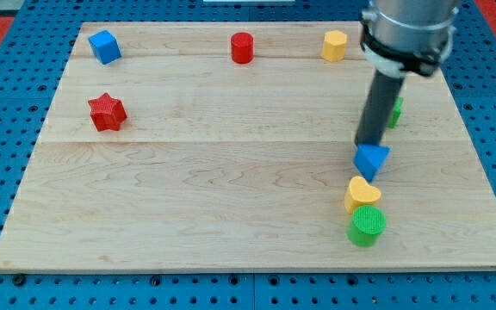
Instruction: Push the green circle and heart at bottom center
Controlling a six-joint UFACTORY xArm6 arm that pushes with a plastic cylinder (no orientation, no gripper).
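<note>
Resting on board (188, 215): yellow heart (361, 193) touching green circle (367, 225); my tip (368, 144) above blue triangle (371, 160); no jaws.

Board (231, 198) was pale wood grain, on blue pegboard (7, 103). Blocks: blue cube (104, 46), red cylinder (242, 47), yellow hexagon (335, 45), red star (107, 112), blue triangle (371, 160), yellow heart (362, 194), green circle (367, 226). Rod was dark.
</note>
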